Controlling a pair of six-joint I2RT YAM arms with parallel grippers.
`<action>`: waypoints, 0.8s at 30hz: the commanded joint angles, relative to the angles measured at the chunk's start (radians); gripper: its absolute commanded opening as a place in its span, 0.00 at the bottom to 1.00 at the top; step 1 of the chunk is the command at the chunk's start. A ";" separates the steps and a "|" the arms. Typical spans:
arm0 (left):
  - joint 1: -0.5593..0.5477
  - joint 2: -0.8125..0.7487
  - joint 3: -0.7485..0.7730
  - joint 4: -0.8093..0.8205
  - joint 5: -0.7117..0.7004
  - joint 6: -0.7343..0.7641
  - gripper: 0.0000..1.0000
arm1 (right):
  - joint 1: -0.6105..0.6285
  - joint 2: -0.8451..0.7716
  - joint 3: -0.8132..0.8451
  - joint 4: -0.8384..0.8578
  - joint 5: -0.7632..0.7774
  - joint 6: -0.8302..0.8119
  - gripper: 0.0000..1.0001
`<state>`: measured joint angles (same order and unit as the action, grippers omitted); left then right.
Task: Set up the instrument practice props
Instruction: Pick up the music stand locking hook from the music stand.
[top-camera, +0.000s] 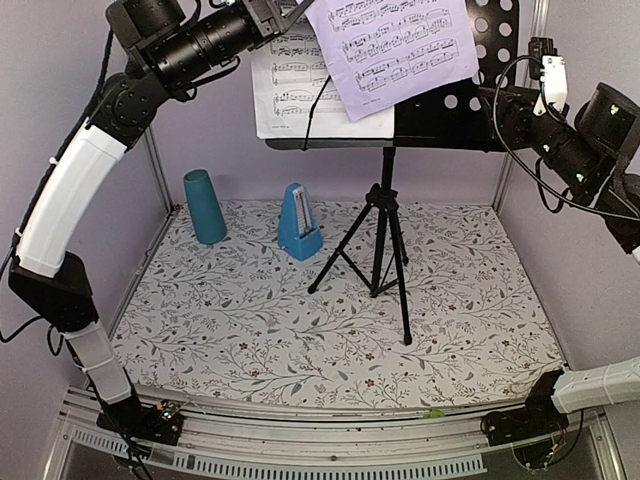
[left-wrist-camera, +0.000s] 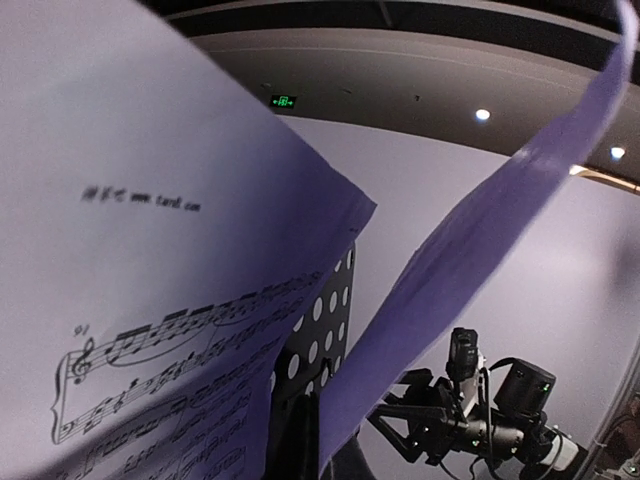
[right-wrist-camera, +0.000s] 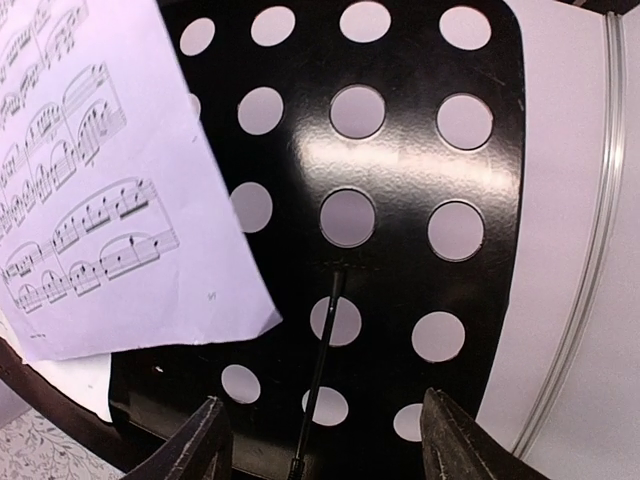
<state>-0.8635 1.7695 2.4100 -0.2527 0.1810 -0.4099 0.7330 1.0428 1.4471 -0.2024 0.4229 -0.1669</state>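
As the left pincer, clamped on the lavender page, hangs it tilted before the black music stand's tray, partly over the white page, the right pincer gapes nearby.

Top overhead; wrist cams close (sharing stand).

Glossy black painted metal, bright sheen, on the perforated music stand tray just ahead of the right claw. Thin matt paper for lavender sheet and white sheet. Smooth blue plastic on the metronome. Smooth teal cup. Matt floral-printed covering over the bench.
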 joint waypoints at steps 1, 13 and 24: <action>-0.042 0.002 0.026 0.044 -0.083 0.074 0.00 | 0.004 0.033 0.053 -0.022 0.027 -0.046 0.61; -0.100 0.007 0.028 0.045 -0.239 0.159 0.00 | 0.003 0.072 0.072 -0.042 0.056 -0.056 0.36; -0.192 0.077 0.069 0.108 -0.443 0.277 0.00 | 0.004 0.031 0.006 0.009 0.014 -0.026 0.00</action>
<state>-1.0061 1.8030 2.4447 -0.1909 -0.1574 -0.2123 0.7330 1.1072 1.4826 -0.2340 0.4503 -0.2058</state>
